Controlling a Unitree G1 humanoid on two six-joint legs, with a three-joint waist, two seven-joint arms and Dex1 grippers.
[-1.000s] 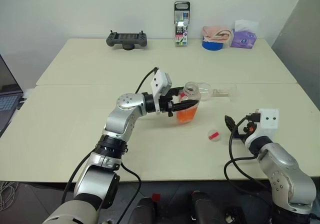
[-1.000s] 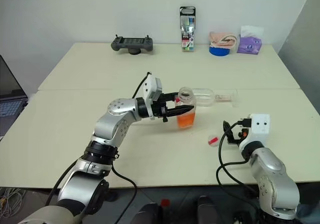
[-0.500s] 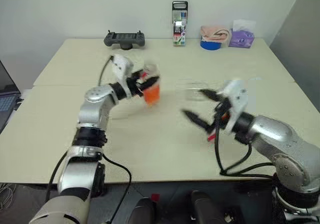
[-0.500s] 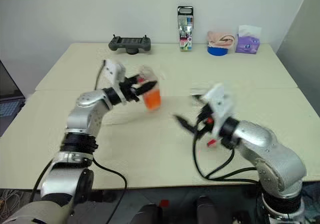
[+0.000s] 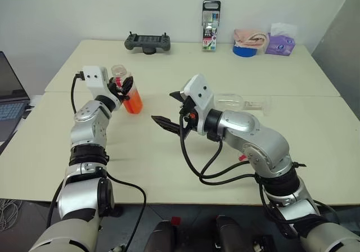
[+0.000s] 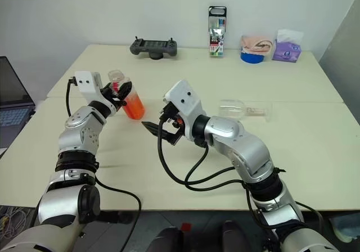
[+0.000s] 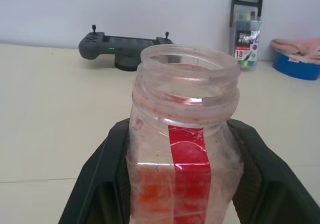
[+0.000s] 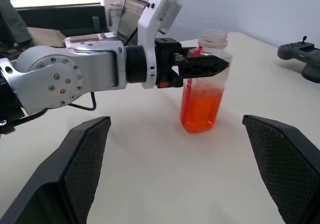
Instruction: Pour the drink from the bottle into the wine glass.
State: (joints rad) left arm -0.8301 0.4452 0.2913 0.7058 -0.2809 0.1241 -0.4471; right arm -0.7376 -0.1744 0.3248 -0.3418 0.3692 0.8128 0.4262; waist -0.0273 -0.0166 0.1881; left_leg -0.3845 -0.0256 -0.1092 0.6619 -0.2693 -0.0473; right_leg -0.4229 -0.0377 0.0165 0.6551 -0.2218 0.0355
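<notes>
My left gripper [image 5: 125, 86] is shut on the upper part of the bottle [image 5: 132, 100]. It holds the bottle upright over the left part of the table. The bottle [image 7: 184, 149] is clear with a red label strip, its neck is uncapped, and the orange drink [image 8: 201, 109] fills its lower half. My right gripper [image 5: 164, 107] is open in mid-air at the table's centre. It points at the bottle from a short way to its right and holds nothing. The wine glass [image 5: 232, 101] lies on its side behind my right forearm.
Along the table's far edge [image 5: 185, 43] stand a black game controller [image 5: 147, 40], a tall marker case [image 5: 211, 27], a blue tape roll with a pink cloth [image 5: 246, 41] and a purple tissue pack [image 5: 278, 43]. A laptop [image 5: 8, 103] sits off the left side.
My left gripper carried the bottle from beside the glass out to the left. My right arm rose from the front right and swung to the centre, staying open.
</notes>
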